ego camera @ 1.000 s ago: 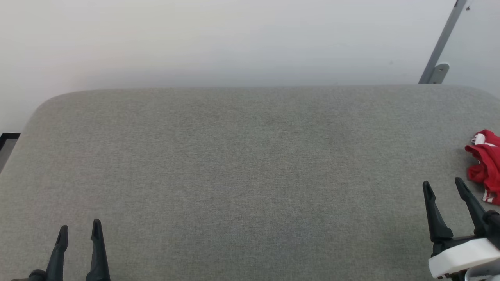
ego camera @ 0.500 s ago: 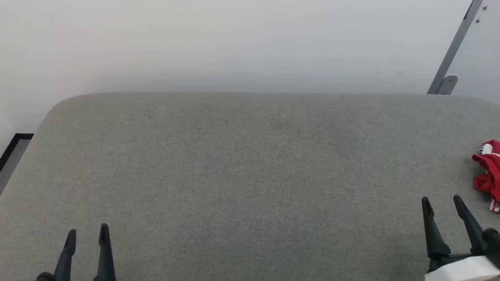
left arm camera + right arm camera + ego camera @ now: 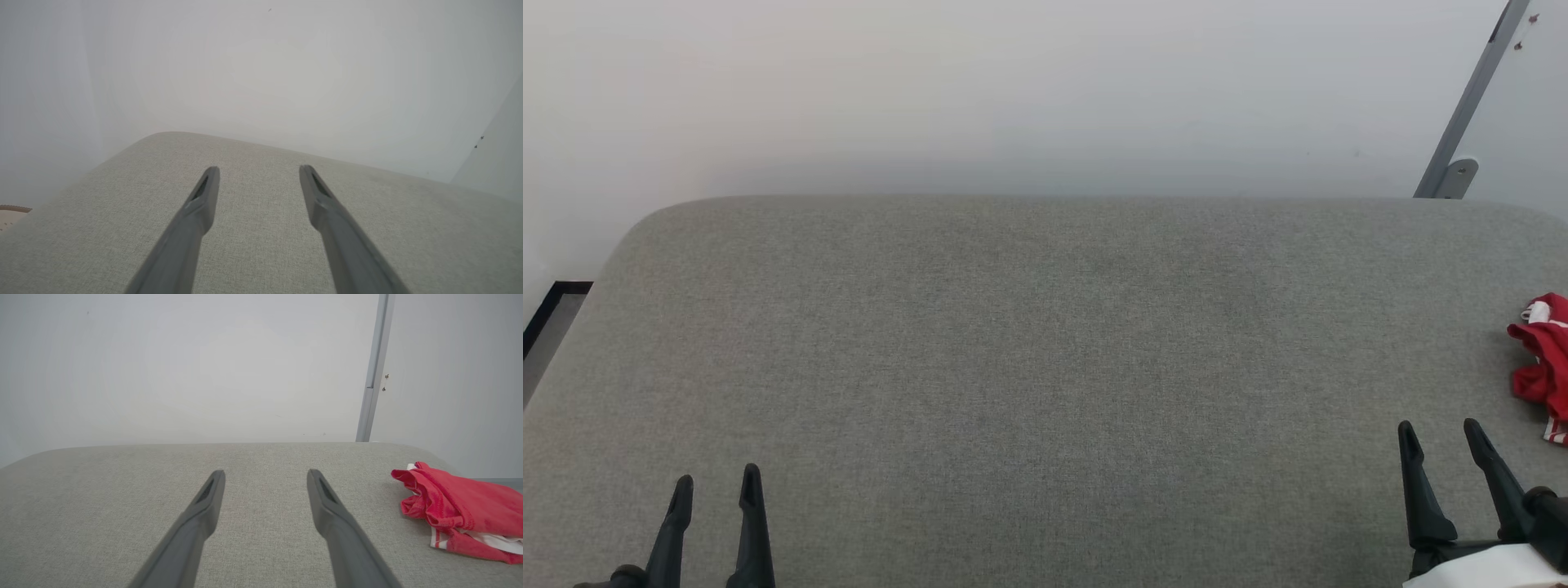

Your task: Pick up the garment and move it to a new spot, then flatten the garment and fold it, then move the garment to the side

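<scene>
Garment [image 3: 1542, 363] right of my right tool [image 3: 1437, 426]
It lies crumpled at the right edge of the padded surface [image 3: 1045, 327], near this tool; the left tool [image 3: 718, 475] is far. Both tools are wide open, empty.

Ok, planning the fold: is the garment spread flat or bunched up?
Bunched: the garment lies in a crumpled red heap, folds overlapping.

One garment [image 3: 457, 502], one left end effector [image 3: 717, 477], one right end effector [image 3: 1438, 425] — two in all — one padded surface [image 3: 1045, 351].
</scene>
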Controlling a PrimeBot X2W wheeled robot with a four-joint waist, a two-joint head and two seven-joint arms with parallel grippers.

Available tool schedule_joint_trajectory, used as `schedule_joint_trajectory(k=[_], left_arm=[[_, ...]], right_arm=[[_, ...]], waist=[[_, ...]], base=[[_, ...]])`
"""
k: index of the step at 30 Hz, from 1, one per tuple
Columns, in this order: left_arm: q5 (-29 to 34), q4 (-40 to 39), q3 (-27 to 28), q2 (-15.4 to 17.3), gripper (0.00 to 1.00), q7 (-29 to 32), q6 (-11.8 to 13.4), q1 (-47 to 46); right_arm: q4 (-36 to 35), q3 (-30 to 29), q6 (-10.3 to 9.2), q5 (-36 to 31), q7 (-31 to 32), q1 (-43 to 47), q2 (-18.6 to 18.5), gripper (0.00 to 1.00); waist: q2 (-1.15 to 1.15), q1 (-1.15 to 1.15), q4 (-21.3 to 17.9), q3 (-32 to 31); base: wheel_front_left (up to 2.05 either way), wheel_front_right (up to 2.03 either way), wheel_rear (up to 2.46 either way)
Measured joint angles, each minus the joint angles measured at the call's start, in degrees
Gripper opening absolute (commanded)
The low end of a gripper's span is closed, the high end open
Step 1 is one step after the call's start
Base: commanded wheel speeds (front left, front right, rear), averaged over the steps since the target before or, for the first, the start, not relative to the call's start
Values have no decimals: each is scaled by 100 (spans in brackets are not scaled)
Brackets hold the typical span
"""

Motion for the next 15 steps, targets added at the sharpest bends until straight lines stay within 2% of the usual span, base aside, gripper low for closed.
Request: schedule_joint_trajectory(k=[7, 8, 12, 15], left_arm=[[20, -24, 14, -40, 100, 0, 0, -3], [20, 7, 12, -51, 0, 8, 0, 3], [-5, 224, -19, -147, 0, 35, 1, 74], [-378, 294, -33, -155, 0, 140, 1, 54]], right_arm=[[-5, 5, 0, 0, 0, 3, 18, 100], [26, 10, 0, 0, 2, 3, 26, 0], [222, 37, 0, 27, 37, 79, 116, 0], [253, 23, 0, 412, 146, 79, 165, 0]], waist=[[0, 0, -5, 10], [0, 0, -5, 10], [0, 0, -8, 12], [0, 0, -19, 20]], base=[[0, 0, 0], [0, 0, 0], [0, 0, 0], [0, 0, 0]])
